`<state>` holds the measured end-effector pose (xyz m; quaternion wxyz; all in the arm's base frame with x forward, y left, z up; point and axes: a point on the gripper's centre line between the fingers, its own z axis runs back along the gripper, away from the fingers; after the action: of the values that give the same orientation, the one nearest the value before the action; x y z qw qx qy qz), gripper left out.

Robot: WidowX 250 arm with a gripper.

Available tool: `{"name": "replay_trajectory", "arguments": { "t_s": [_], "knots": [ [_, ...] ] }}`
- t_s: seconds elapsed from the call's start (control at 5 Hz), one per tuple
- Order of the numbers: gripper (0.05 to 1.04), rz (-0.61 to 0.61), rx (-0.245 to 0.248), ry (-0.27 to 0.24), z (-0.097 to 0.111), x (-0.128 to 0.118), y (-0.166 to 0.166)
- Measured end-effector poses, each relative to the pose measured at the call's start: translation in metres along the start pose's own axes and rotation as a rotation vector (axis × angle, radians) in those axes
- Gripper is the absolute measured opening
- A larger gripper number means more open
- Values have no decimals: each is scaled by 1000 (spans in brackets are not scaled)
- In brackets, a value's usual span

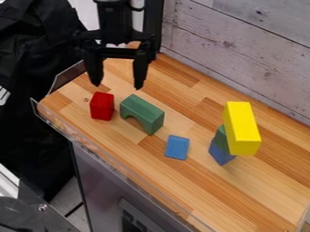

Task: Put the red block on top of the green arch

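My gripper (117, 86) is hanging wide open; beside the green arch (142, 111), the red block (102, 107) is looking light, rigid, inviting a mid-side pinch.

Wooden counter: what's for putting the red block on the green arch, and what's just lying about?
Job:
- red rectangular block
- green arch block
- black gripper

Lying about:
- blue rectangular block
- yellow oblong block, with green block and lower blue block beneath
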<state>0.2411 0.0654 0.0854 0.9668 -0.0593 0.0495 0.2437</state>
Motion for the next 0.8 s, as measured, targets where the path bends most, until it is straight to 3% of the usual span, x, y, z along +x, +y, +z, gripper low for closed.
{"name": "replay_trajectory", "arguments": {
  "t_s": [0.4,0.8],
  "knots": [
    [999,2,58,63,-4,3,11],
    [999,12,71,84,-11,12,19]
  ]
}}
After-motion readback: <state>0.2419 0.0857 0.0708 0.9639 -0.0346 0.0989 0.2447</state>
